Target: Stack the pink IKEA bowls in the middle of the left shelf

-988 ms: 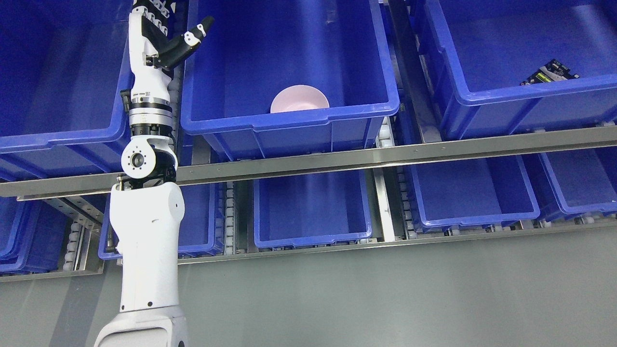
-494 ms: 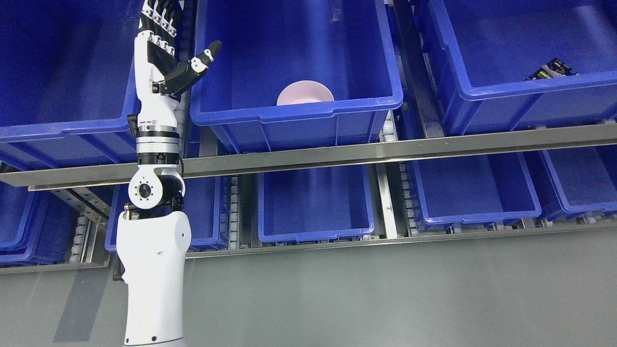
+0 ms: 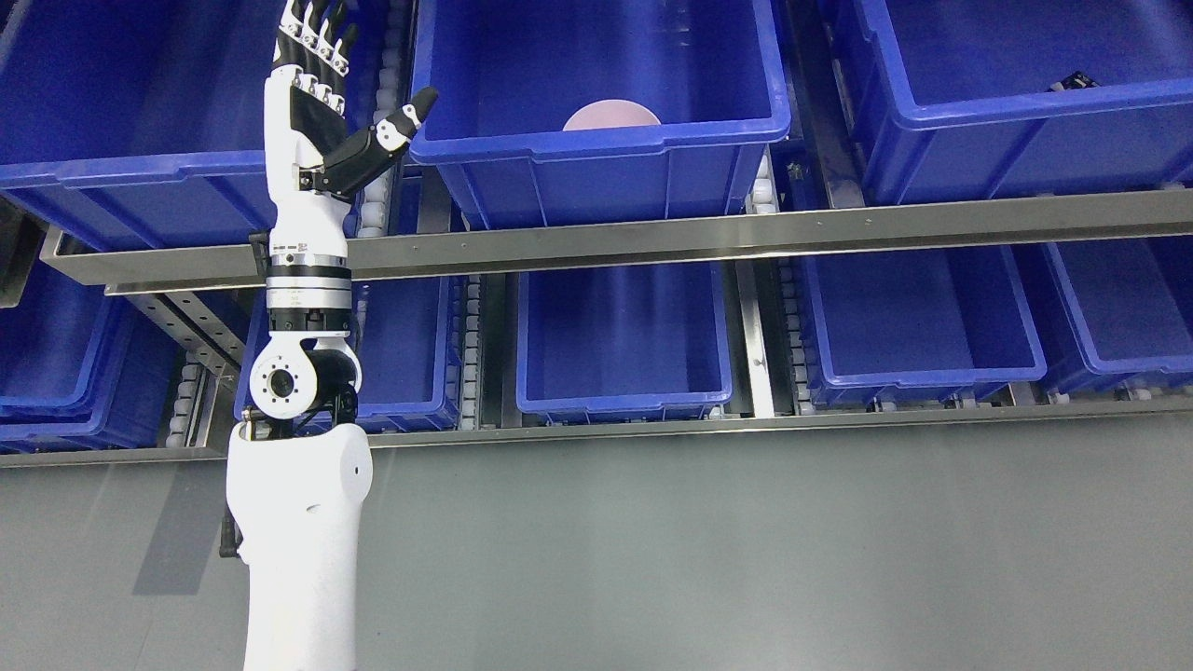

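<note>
just a pink bowl inside the middle blue bin

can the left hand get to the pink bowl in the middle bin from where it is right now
Probably yes. The left hand is raised, fingers spread and empty, just left of the blue bin holding the pink bowl. The bin is open-topped, but its near wall hides most of the bowl, so the hand would likely need to go over the rim.

Bowl in upper middle bin, left hand beside.
</note>
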### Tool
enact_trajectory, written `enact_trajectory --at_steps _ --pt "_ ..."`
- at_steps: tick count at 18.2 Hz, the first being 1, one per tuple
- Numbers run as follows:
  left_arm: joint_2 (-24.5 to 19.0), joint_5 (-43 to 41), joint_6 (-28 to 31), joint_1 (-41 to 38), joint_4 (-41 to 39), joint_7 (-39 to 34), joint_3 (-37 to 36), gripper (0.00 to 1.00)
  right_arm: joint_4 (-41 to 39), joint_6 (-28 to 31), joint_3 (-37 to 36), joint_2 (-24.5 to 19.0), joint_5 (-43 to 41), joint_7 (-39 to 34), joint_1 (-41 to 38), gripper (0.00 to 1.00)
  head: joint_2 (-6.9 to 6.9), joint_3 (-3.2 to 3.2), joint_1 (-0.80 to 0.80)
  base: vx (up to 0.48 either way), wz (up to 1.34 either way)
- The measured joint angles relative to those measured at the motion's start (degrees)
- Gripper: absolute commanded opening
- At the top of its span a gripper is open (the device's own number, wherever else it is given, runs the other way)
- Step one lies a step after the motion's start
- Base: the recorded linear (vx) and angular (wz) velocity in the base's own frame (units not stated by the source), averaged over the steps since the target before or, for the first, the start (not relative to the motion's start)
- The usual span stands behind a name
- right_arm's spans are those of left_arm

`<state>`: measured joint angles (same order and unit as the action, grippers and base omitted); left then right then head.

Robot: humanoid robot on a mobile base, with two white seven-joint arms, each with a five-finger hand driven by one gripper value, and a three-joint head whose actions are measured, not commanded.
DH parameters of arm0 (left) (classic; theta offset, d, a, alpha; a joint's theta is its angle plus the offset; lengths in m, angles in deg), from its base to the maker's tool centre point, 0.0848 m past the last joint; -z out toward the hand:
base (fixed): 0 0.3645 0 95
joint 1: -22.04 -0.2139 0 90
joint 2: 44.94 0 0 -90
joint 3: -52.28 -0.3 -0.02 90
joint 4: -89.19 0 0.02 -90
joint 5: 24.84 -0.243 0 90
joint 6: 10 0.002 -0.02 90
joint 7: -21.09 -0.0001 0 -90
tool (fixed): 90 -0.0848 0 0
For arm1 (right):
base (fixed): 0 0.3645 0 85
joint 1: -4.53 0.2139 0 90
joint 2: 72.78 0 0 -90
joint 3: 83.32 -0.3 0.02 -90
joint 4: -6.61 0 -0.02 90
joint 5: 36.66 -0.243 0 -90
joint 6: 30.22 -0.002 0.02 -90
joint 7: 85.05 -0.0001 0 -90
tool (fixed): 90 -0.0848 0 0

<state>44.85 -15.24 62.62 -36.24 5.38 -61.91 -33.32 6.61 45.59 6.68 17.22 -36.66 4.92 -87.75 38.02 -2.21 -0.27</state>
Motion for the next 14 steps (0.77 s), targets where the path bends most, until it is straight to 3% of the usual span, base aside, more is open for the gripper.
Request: enact_trajectory --at_steps 14 --pt "0.15 0.06 0.23 -0.54 -2.01 0.08 -0.57 1.0 0.0 0.0 0.0 0.0 0.0 0.0 -0.02 1.0 0.0 0.0 0.0 -0.138 -0.12"
